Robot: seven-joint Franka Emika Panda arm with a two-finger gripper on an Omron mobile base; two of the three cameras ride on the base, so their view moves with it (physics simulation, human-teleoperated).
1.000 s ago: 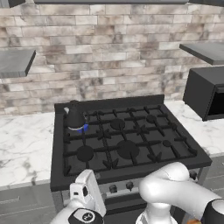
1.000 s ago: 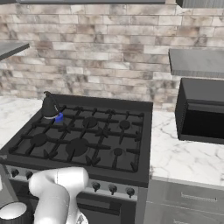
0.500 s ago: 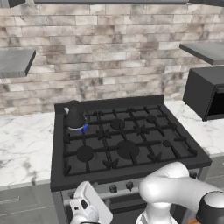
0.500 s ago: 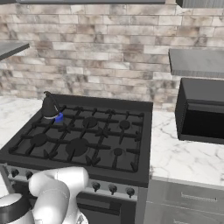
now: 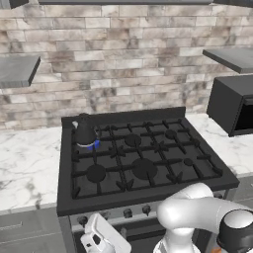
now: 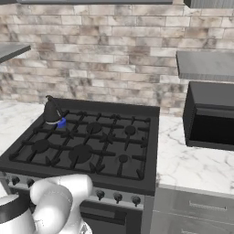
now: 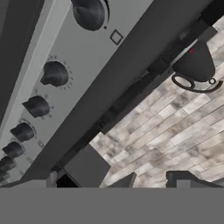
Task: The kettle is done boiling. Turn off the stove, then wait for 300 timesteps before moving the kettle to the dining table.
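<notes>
The wide black gas stove [image 5: 143,158] with 6 burners under cast-iron grates stands against a brick wall [image 5: 123,59], set between 2 white marble tables [image 5: 27,163] with grey veining. The small squat dark grey kettle [image 5: 84,131], with its rounded cone body and thin arched handle, sits upright on the rear left burner, near the back edge of the stove; a small blue flame [image 5: 96,145] shows at its base on the side toward the middle of the range. From the right base camera the same kettle [image 6: 51,112] sits at the far left corner of the grates. A row of small dark round knobs [image 6: 117,197] runs along the silver front panel [image 5: 106,217] below the cooktop. A black microwave [image 6: 211,116] rests on the marble table to the right of the stove, under a grey shelf [image 6: 204,65]. The white arm with dark joints bends low in front of the range, its hand [image 5: 99,237] down at the level of the front panel. The hand camera looks closely at the knobs [image 7: 54,73] from a rolled angle, with the kettle [image 7: 195,65] visible beyond the stove edge. The fingers stand wide apart and hold nothing.
</notes>
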